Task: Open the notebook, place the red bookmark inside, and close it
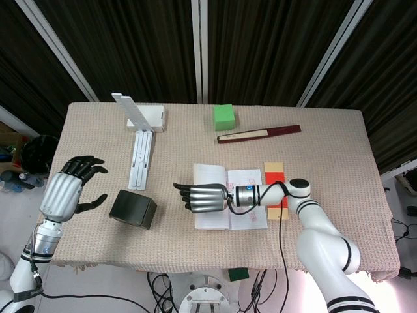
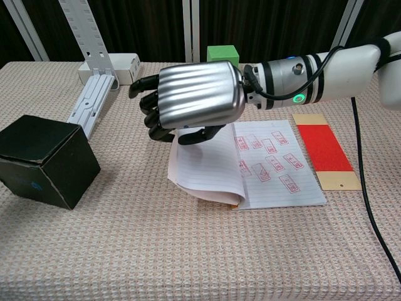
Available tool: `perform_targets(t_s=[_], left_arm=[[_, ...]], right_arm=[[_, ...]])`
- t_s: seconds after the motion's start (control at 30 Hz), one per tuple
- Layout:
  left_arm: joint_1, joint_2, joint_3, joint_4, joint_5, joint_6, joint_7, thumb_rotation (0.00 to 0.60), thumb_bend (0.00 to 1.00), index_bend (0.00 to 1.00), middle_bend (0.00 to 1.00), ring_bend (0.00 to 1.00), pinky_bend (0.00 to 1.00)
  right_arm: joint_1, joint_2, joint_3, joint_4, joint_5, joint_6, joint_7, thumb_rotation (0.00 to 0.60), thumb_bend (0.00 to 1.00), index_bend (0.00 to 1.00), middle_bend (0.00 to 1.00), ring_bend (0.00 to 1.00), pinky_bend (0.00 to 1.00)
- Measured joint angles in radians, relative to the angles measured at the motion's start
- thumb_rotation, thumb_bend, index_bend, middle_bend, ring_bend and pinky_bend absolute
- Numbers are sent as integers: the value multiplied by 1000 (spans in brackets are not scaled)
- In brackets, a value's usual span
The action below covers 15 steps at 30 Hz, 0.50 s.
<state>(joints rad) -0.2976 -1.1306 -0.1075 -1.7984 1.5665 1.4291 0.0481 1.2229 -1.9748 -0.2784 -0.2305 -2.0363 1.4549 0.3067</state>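
Observation:
The notebook (image 1: 244, 199) lies open in the middle of the table, its right page (image 2: 276, 166) flat and stamped with red marks. My right hand (image 1: 202, 197) reaches across it and holds the turned cover leaf (image 2: 207, 172), which curves up off the cloth at its left edge under the hand (image 2: 191, 103). The red bookmark (image 2: 326, 150) lies flat just right of the notebook; in the head view my right forearm partly hides the bookmark (image 1: 274, 175). My left hand (image 1: 68, 189) hovers above the table's left edge, fingers spread and holding nothing.
A black box (image 1: 133, 208) sits front left. A white rail stand (image 1: 140, 153) and a white box (image 1: 146, 117) are at the back left. A green cube (image 1: 223, 116) and a dark red and cream strip (image 1: 258, 134) lie behind the notebook.

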Motion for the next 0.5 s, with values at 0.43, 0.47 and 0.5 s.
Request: perform_targets(t_s=[0.43,0.47,0.5], left_arm=[[7,-3,5,8,2,9,-6,600,156,368,265,192,208],[8,-3,6,8,3,10,-5,600,156,368,265,192,207],[9,-2,7,9,4,12,-5,600,156,368,265,192,207]], right_arm=[[48,-101,58,-17,91,-200,-33,600,221,1,45,0,0],[50,-104,67,-33,103,-211,-42,600,195,0,30,0,0],[50,-105,74,-46,111,-214,-48,600,185,0,24,0,0]])
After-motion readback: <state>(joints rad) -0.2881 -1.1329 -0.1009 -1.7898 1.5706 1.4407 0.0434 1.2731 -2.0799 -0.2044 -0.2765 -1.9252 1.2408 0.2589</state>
